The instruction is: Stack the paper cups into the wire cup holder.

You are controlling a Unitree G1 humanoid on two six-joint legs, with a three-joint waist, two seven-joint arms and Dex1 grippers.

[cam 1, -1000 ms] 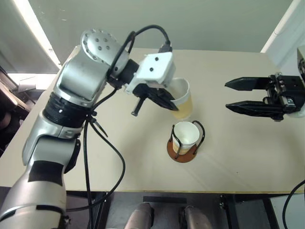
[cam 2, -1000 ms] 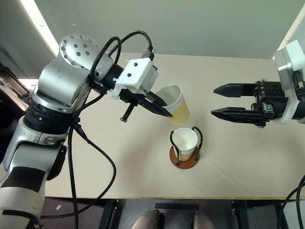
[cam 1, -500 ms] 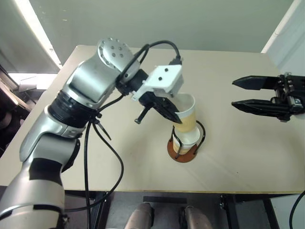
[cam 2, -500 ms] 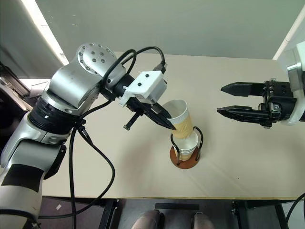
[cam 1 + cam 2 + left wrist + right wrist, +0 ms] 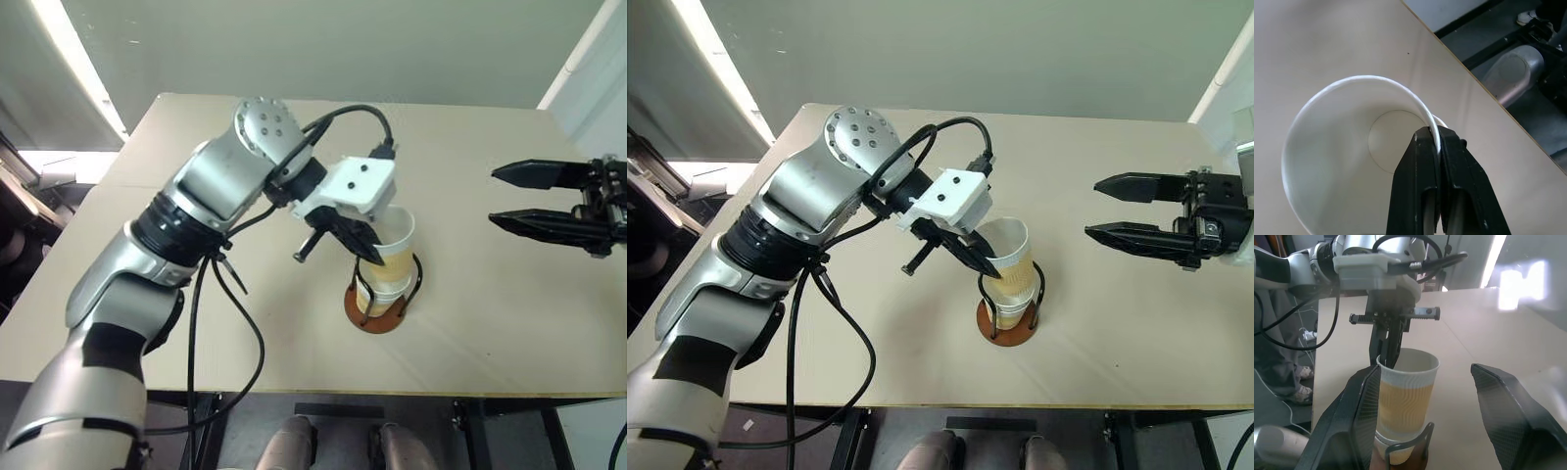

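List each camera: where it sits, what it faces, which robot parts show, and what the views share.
Head views: above, looking down at the table; both arms show, left pincer on the top paper cup, right pincer open.
Left wrist view: looks into that cup past its own fingers clamping the rim.
Right wrist view: looks level between its own fingers at the wire cup holder.
Shared: the held cup.
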